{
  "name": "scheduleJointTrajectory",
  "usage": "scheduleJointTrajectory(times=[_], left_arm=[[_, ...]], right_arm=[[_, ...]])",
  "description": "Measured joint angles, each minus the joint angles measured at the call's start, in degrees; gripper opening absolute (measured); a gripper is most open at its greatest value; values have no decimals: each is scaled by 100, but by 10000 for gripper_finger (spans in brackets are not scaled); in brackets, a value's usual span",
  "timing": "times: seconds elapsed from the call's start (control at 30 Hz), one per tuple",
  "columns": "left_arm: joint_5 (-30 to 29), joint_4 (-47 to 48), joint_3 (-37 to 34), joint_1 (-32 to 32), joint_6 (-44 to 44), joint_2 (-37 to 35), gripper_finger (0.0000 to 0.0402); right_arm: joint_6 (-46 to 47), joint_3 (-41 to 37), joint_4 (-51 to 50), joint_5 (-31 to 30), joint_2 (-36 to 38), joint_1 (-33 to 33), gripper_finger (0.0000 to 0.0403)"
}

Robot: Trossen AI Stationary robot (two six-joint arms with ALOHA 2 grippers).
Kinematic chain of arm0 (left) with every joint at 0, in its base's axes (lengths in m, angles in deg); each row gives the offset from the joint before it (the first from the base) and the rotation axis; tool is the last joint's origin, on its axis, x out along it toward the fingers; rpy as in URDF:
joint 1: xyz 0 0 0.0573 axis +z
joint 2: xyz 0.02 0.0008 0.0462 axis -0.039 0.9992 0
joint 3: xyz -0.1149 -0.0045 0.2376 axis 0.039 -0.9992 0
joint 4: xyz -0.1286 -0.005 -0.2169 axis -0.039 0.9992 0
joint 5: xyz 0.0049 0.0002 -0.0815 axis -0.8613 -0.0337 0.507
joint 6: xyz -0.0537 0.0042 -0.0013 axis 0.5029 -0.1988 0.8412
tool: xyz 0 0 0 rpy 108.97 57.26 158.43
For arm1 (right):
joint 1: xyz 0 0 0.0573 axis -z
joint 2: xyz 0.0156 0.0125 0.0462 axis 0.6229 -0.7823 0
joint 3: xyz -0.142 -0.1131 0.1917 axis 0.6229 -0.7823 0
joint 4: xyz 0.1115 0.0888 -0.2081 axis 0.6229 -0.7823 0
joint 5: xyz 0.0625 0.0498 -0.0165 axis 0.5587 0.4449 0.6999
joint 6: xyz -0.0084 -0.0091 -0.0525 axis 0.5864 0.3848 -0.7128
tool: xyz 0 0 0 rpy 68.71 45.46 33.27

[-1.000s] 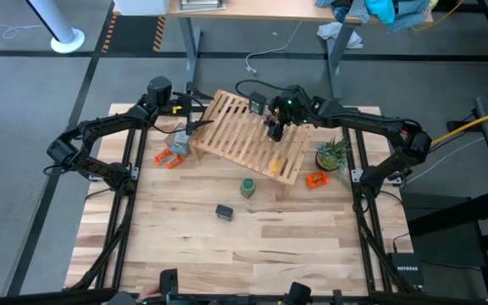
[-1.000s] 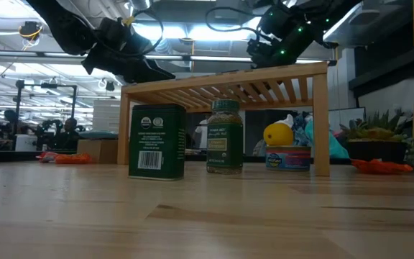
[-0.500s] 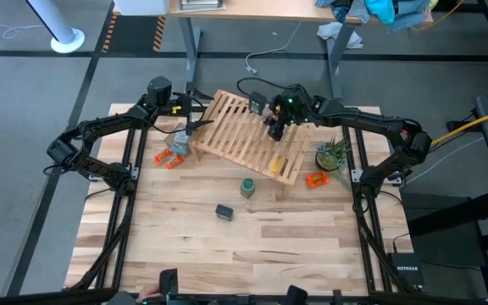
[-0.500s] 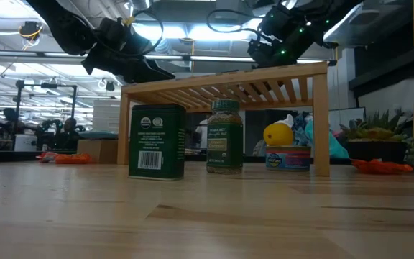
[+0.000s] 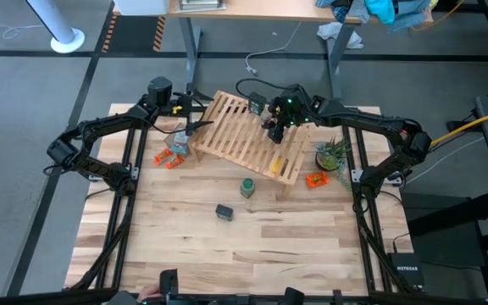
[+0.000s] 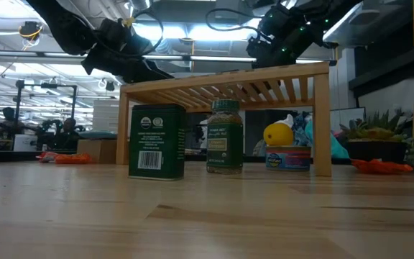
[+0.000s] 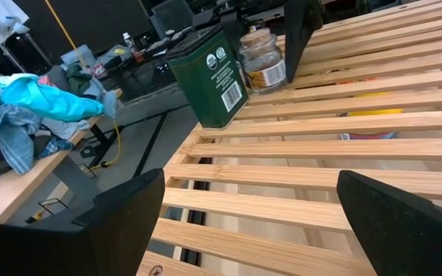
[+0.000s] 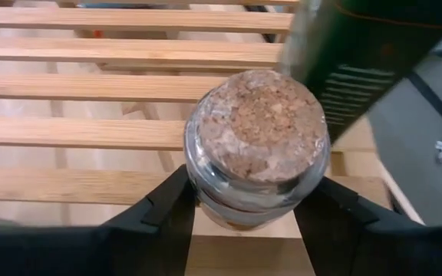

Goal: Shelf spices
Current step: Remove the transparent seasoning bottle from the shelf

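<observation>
Cork-stoppered clear glass jar (image 8: 256, 146) stands on the slatted wooden shelf (image 5: 240, 135), touching a dark green tin (image 7: 210, 77), with the right end effector (image 8: 244, 205) clamped around its body. Glass looks light but fragile and slippery, so the grip belongs low on the round body, below the cork. Four spices count out: two on the shelf, and on the counter (image 5: 252, 241) in front a second dark tin (image 6: 157, 141) and one round green jar (image 6: 224, 137). The left end effector (image 7: 255, 222) hovers with its fingers spread wide over the shelf's near corner, grasping nothing. A potted plant (image 5: 332, 154) sits beside the shelf.
</observation>
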Motion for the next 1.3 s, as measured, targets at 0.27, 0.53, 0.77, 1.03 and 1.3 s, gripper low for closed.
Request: scheduleJointTrajectory(times=[0.27,0.53,0.77,1.03,1.3], left_arm=[[0,-2,0,0,0,0,379],[0,-4,0,-2,0,0,379],[0,-7,0,-2,0,0,379],[0,3,0,0,164,0,379],[-1,147,0,0,393,0,379]], right_arm=[[17,326,-317,185,-12,-15,193],[48,326,-358,142,-12,-602,193],[76,328,-272,4,-10,-1341,193],[649,335,-137,-496,-3,-2270,193],[1658,339,133,-1067,1,-3426,193]])
